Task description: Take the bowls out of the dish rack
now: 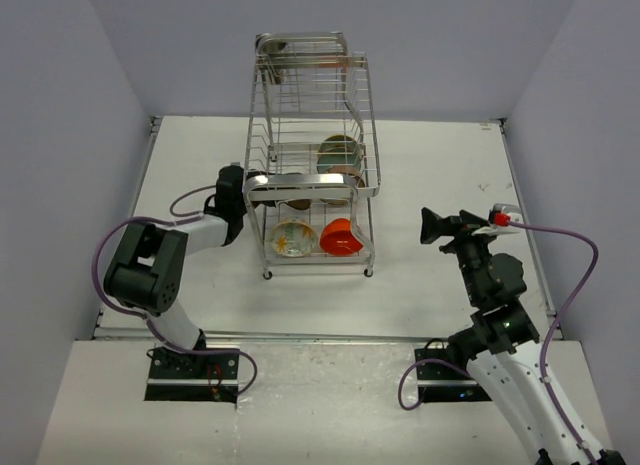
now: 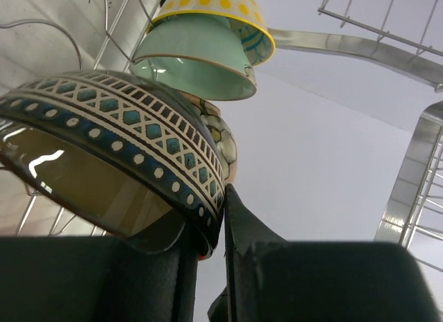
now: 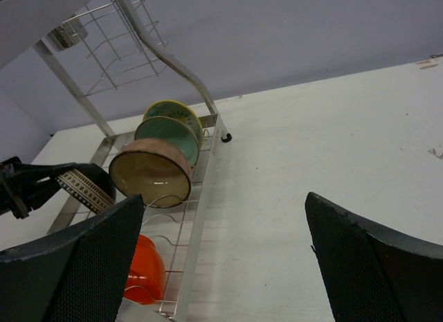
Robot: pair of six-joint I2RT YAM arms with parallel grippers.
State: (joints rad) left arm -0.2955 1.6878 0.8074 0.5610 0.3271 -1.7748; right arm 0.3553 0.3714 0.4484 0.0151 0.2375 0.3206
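Nothing unloaded yet, no bowl seen out on the table (image 1: 450,165). At 9 o'clock of the dish rack (image 1: 310,190), patterned bowl (image 2: 118,128) is clamped by its rim in left gripper (image 2: 211,225). Right gripper (image 3: 223,201) is held wide open and empty at 3 o'clock. Orange bowl (image 1: 341,237) and the rest are racked

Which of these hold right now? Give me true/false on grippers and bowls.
1. The left gripper is shut on the rim of the patterned bowl. True.
2. The right gripper grips a bowl. False: it is open and empty, away from the dish rack.
3. The orange bowl sits in the lower tier beside a pale yellow-patterned bowl. True.
4. The dish rack lies tipped on its side. False: it stands upright on the table.
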